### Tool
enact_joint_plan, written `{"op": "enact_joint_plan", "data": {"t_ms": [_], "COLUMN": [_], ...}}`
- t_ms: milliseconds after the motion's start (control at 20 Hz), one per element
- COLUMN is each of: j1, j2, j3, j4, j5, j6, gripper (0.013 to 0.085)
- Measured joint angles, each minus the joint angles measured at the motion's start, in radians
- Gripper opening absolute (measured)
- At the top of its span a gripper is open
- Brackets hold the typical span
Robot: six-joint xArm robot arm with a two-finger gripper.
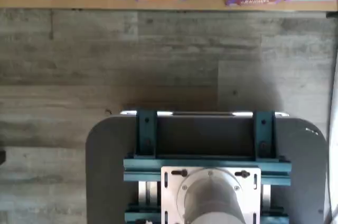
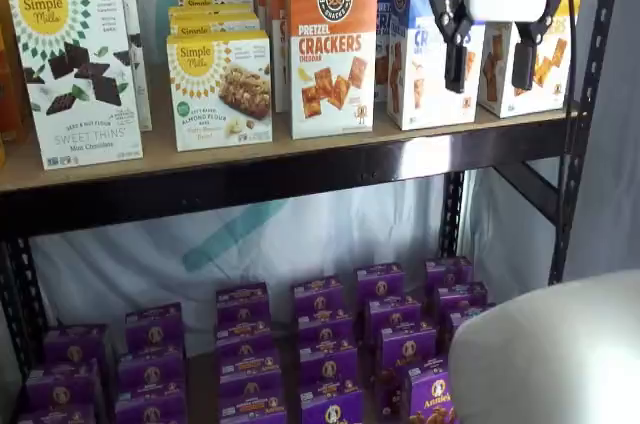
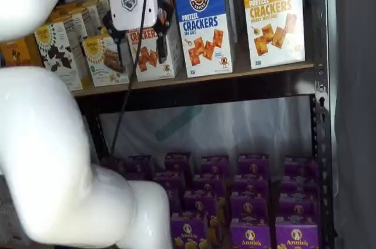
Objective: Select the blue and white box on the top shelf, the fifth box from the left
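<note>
The blue and white box [image 2: 415, 64] stands upright on the top shelf [image 2: 300, 159], to the right of the orange box; it also shows plainly in a shelf view [image 3: 205, 23]. My gripper [image 2: 489, 79] hangs open in front of the shelf, with nothing between its two black fingers. One finger [image 2: 455, 44] overlaps the box's right edge in that picture. In a shelf view the gripper [image 3: 140, 52] appears left of the box, in front of the orange one, and apart from the shelf [image 3: 194, 81]. The wrist view shows neither the box nor the fingers.
An orange Pretzel Crackers box [image 2: 332, 44] and a yellow-and-white cracker box [image 3: 273, 17] flank the target. Simple Mills boxes [image 2: 75, 74] fill the shelf's left. Purple boxes [image 2: 320, 344] crowd the lower level. A black upright [image 2: 585, 114] stands right. The white arm [image 3: 47, 143] looms in front.
</note>
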Motion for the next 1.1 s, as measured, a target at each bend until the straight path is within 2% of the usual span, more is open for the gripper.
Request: {"op": "enact_joint_plan", "data": {"t_ms": [500,1100], "j1": [-0.016,0.003], "j2": [-0.032,-0.064], "j3": [0.033,0.059], "j4": [0.011,-0.008], "j5": [-0.075,-0.164], "j6": [-0.014,-0.007], "gripper": [0.085,0.085]}}
